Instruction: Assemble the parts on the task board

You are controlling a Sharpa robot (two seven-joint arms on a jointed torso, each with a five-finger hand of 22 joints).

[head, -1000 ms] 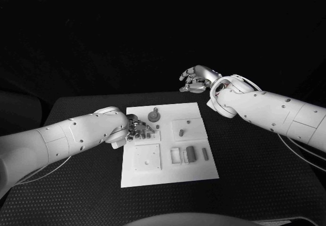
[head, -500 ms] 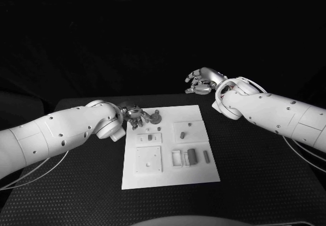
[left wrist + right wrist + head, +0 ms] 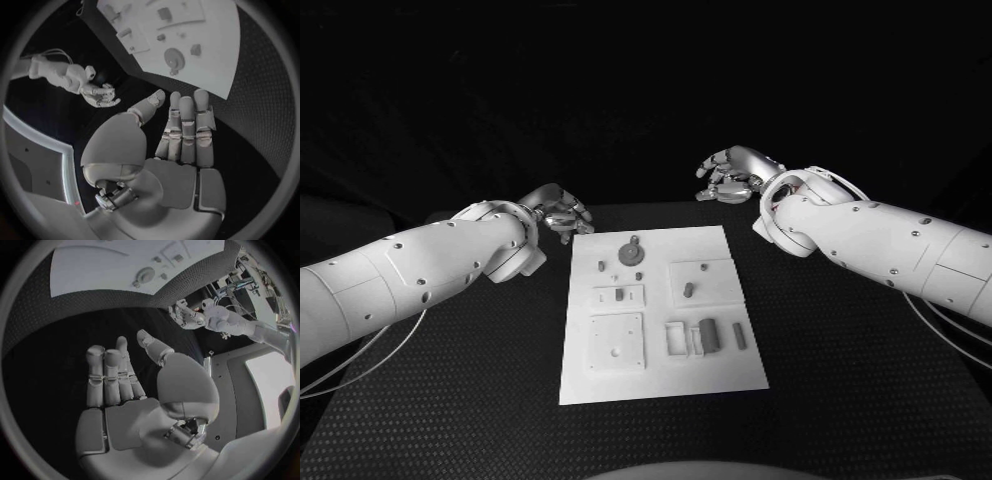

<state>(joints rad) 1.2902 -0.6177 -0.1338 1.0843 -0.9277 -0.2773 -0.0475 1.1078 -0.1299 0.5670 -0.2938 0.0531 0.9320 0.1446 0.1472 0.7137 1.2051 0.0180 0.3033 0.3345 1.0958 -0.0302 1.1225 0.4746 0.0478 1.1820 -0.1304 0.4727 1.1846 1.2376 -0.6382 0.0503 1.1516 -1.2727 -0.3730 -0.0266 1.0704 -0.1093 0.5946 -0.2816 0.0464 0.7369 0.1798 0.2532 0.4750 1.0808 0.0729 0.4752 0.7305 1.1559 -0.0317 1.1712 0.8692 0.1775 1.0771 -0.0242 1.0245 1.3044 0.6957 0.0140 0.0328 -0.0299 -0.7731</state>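
The task board (image 3: 661,310) lies flat in the middle of the black worktop (image 3: 877,380), with small grey parts (image 3: 707,333) resting in its recesses and a round disc-shaped part (image 3: 630,254) near its far edge. The left hand (image 3: 560,212) hovers above the worktop just beyond the board's far left corner, its fingers (image 3: 184,125) partly curled, side by side and holding nothing. The right hand (image 3: 733,175) hangs over the far edge of the worktop, off the board's far right corner, its fingers (image 3: 106,375) partly curled and empty. Neither hand touches the board.
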